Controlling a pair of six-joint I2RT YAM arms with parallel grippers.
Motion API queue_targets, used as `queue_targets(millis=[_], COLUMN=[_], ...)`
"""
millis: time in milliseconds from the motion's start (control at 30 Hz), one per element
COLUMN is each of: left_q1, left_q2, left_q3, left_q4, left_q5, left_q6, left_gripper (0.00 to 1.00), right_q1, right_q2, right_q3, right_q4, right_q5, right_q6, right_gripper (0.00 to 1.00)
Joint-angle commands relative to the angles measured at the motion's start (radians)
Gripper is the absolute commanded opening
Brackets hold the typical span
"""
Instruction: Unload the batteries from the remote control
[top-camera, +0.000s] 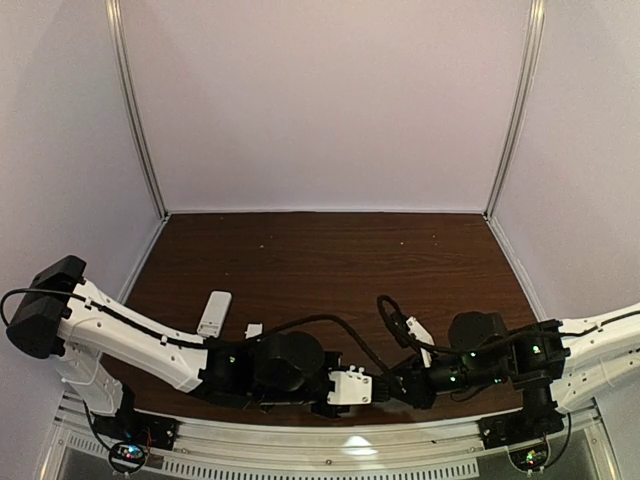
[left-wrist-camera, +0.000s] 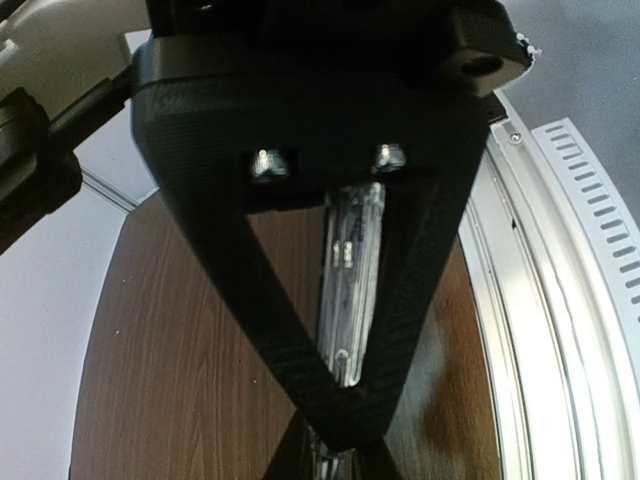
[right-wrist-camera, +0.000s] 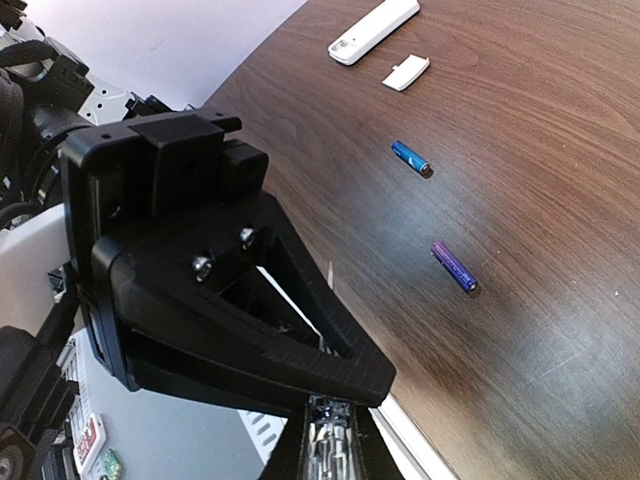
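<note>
The white remote control lies on the dark wooden table, at the left. The batteries lie loose on the wood in the right wrist view: the blue one and the purple one, both apart from the remote control. In the top view the arms hide them. My two grippers meet tip to tip near the table's front edge. The pale clear strips are their own finger pads. My left gripper is shut and empty. My right gripper is shut and empty too.
A small white battery cover lies beside the remote. A metal rail runs along the table's front edge just in front of the grippers. Pale walls close in the table on the left, back and right.
</note>
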Motion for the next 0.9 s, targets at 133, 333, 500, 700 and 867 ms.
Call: queue_targets(millis=[133,333,500,700,867], left_q1=[-0.02,-0.026,-0.028,-0.029,-0.029], left_q2=[0.01,0.009,0.005,-0.002,-0.017], left_q3=[0.033,0.037,0.036,0.025,0.008], left_q4=[0.001,-0.021,-0.04,-0.053,-0.06], left_q5=[-0.039,-0.072,-0.101,-0.139,-0.17], left_q6=[-0.023,-0.051,-0.085,-0.133,-0.176], left_gripper=[0.0,0.0,0.0,0.0,0.0], right_q1=[0.0,0.001,0.001,0.001,-0.001], right_q2=[0.003,0.004,0.019,0.034,0.022], right_q3=[0.023,0.043,0.071,0.114,0.152], right_q4=[-0.012,-0.024,-0.042,-0.084,-0.168], right_q5=[0.028,0.04,0.055,0.095,0.231], right_q6=[-0.024,-0.051,-0.076,-0.104,-0.109], right_gripper=[0.0,0.22,0.44,0.63,0.8])
